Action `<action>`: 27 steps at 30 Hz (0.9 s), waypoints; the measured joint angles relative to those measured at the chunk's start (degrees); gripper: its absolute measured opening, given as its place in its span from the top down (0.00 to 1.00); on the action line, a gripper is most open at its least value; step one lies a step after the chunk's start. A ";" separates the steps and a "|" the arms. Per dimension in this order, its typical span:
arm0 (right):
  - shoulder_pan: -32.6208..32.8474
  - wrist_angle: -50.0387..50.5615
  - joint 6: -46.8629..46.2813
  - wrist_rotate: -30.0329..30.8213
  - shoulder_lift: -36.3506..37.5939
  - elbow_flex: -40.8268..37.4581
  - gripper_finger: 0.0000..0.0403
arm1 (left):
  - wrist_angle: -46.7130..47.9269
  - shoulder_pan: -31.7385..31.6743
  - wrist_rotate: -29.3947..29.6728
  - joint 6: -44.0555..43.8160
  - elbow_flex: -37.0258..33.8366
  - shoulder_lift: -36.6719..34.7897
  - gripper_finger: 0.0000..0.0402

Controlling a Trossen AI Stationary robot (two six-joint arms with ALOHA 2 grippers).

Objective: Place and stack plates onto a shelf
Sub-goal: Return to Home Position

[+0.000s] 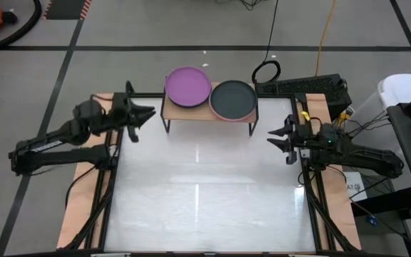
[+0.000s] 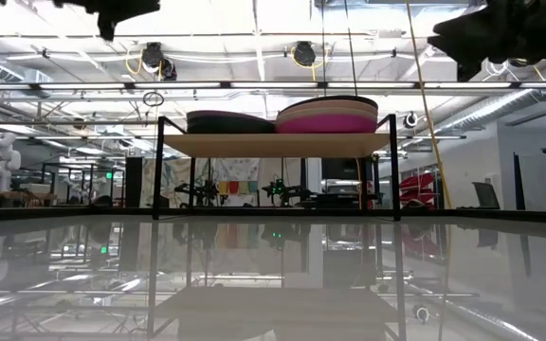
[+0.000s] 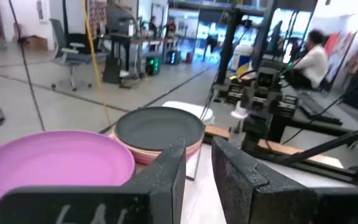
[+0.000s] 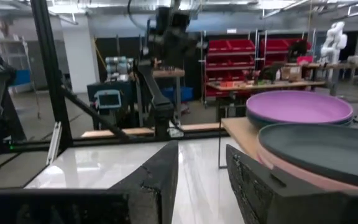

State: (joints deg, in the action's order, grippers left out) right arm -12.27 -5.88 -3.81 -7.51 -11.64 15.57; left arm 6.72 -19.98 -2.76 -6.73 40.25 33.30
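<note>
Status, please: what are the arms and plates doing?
Left gripper, right gripper open, empty, flanking the shelf. Plates in two stacks on it. Nothing in the way.

On the shelf (image 1: 191, 113), a light wooden board on thin black legs, two stacks are set side by side: the lower is topped by a purple plate (image 1: 188, 86), the taller by a charcoal plate (image 1: 232, 99) over pink and beige ones.

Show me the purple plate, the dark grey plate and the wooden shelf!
purple plate (image 1: 188, 86): high view, on the middle of its top face.
dark grey plate (image 1: 232, 99): high view, on the middle of its top face.
wooden shelf (image 2: 273, 145): low view, on the board's front edge.
</note>
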 joint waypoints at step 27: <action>0.00 11.26 1.53 0.04 11.34 0.00 0.71 | -0.41 8.93 2.75 2.15 -25.90 -32.63 0.79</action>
State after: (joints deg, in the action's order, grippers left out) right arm -12.27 5.38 -2.28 -7.47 -0.30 15.57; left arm 6.31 -11.05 -0.01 -4.58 14.35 0.67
